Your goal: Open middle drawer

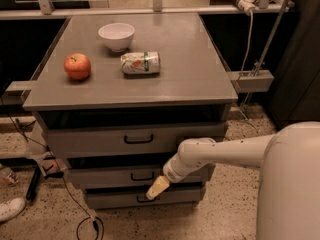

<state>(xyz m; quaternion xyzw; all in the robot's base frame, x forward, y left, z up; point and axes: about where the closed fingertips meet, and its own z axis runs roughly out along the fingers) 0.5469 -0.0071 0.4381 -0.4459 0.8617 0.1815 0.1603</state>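
Observation:
The middle drawer (100, 176) is a grey metal front with a small black bar handle (142, 176), set between the larger top drawer (90, 141) and the smaller bottom drawer (115, 198). My gripper (157, 188) shows as a cream-coloured tip at the end of the white arm (220, 151). It sits just below and right of the middle drawer's handle, over the gap above the bottom drawer.
On the grey cabinet top (200, 79) lie a red apple (77, 66), a white bowl (116, 36) and a can on its side (140, 63). Cables (75, 209) and a shoe (12, 209) lie on the speckled floor at left. A metal stand (255, 74) is at right.

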